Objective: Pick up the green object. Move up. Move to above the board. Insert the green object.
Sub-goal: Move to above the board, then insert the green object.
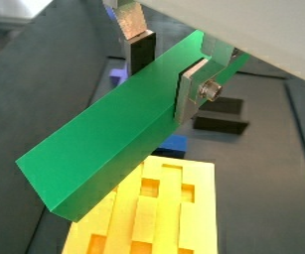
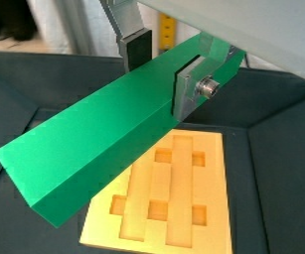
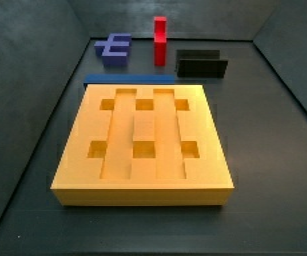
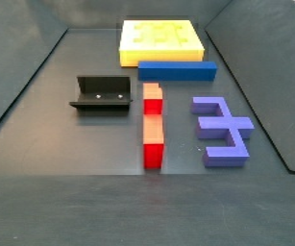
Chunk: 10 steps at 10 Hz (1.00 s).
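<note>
In both wrist views my gripper (image 1: 166,84) (image 2: 164,77) is shut on the green object (image 1: 101,149) (image 2: 95,144), a long flat green bar. One silver finger (image 1: 195,89) presses its near face; the dark pad of the other finger (image 1: 139,55) is behind it. The bar hangs tilted in the air above the board (image 1: 155,213) (image 2: 182,189), the orange-yellow slab with grooves and square recesses. The board also shows in both side views (image 3: 142,140) (image 4: 162,38). Neither the gripper nor the green bar is in the side views.
A blue bar (image 3: 136,77) (image 4: 178,69) lies along the board's end. Beyond it stand a red post (image 3: 160,40) (image 4: 153,120), the black fixture (image 3: 201,64) (image 4: 101,94) and a purple E-shaped piece (image 3: 114,46) (image 4: 220,130). Dark walls ring the floor.
</note>
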Tool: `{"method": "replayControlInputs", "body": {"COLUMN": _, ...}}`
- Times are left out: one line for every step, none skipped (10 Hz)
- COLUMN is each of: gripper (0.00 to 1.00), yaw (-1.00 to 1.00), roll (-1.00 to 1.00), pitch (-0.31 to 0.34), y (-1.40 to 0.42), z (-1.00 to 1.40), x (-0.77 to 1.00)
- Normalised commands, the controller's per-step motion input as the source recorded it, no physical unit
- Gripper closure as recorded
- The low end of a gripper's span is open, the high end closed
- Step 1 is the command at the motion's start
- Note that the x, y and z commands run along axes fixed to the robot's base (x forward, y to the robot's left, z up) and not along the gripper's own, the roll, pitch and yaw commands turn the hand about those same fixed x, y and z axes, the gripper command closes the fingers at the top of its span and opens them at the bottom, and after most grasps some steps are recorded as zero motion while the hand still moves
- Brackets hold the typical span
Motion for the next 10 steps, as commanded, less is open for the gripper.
{"method": "replayControlInputs", "body": {"gripper": 1.00, "yaw": 1.00, "roll": 0.08, "pitch": 0.136, "y": -0.04, "z": 0.02, "x": 0.06}}
{"method": "replayControlInputs", "body": {"gripper": 1.00, "yaw": 1.00, "roll": 0.08, "pitch": 0.148, "y": -0.04, "z": 0.02, "x": 0.06}}
{"method": "replayControlInputs", "body": {"gripper": 1.00, "yaw": 1.00, "roll": 0.10, "pitch": 0.179, "y": -0.03, "z": 0.03, "x": 0.06}}
{"method": "replayControlInputs", "body": {"gripper": 1.00, "yaw": 1.00, "roll": 0.11, "pitch": 0.197, "y": -0.03, "z": 0.03, "x": 0.06}}
{"method": "replayControlInputs", "body": {"gripper": 1.00, "yaw": 1.00, "roll": 0.16, "pitch": 0.261, "y": -0.03, "z": 0.03, "x": 0.08}}
{"method": "replayControlInputs", "body": {"gripper": 1.00, "yaw": 0.86, "roll": 0.16, "pitch": 0.256, "y": -0.04, "z": 0.02, "x": 0.08}}
{"method": "replayControlInputs", "body": {"gripper": 1.00, "yaw": 0.51, "roll": 0.15, "pitch": 0.215, "y": -0.04, "z": 0.02, "x": 0.09}}
{"method": "replayControlInputs", "body": {"gripper": 1.00, "yaw": 0.37, "roll": 0.15, "pitch": 0.193, "y": -0.04, "z": 0.02, "x": 0.09}}
{"method": "replayControlInputs", "body": {"gripper": 1.00, "yaw": 0.00, "roll": -0.16, "pitch": -0.219, "y": -0.08, "z": -0.59, "x": -0.15}}
{"method": "replayControlInputs", "body": {"gripper": 1.00, "yaw": -0.01, "roll": -0.10, "pitch": -0.237, "y": -0.21, "z": -0.66, "x": -0.18}}
